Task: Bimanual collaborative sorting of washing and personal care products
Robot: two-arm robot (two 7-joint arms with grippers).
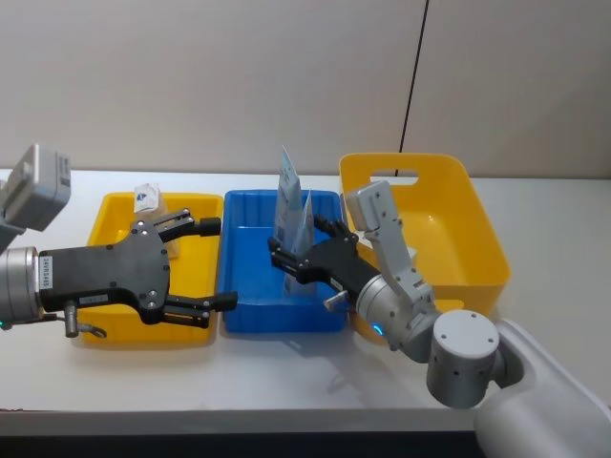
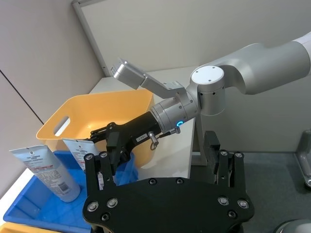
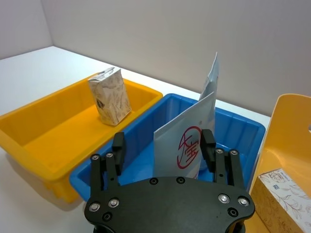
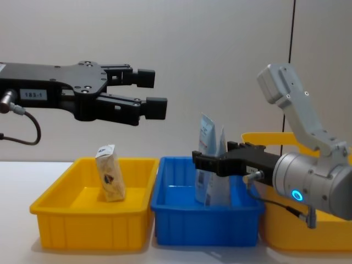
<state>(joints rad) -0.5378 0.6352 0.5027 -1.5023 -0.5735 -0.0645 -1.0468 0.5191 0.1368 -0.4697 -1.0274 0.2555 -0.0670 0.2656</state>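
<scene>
Two light-blue-and-white squeeze tubes [image 1: 288,196] [image 3: 184,141] stand upright in the blue bin [image 1: 243,286]. My right gripper [image 1: 301,243] [image 3: 163,140] is open, its fingers straddling the nearer tube at about the height of the bin's rim. One finger is close to the tube's edge and the other stands apart from it. A small beige pack [image 1: 148,197] [image 4: 109,179] stands in the left yellow bin [image 1: 105,215]. My left gripper [image 1: 218,264] [image 4: 153,92] hovers open and empty high over that bin's right side. A whitish patterned pack [image 3: 284,189] lies in the large yellow bin [image 1: 477,229].
The three bins sit side by side on a white table [image 1: 286,382], with a grey wall behind. The large yellow bin on the right has tall walls and a handle slot [image 1: 401,175]. The table's front strip is bare.
</scene>
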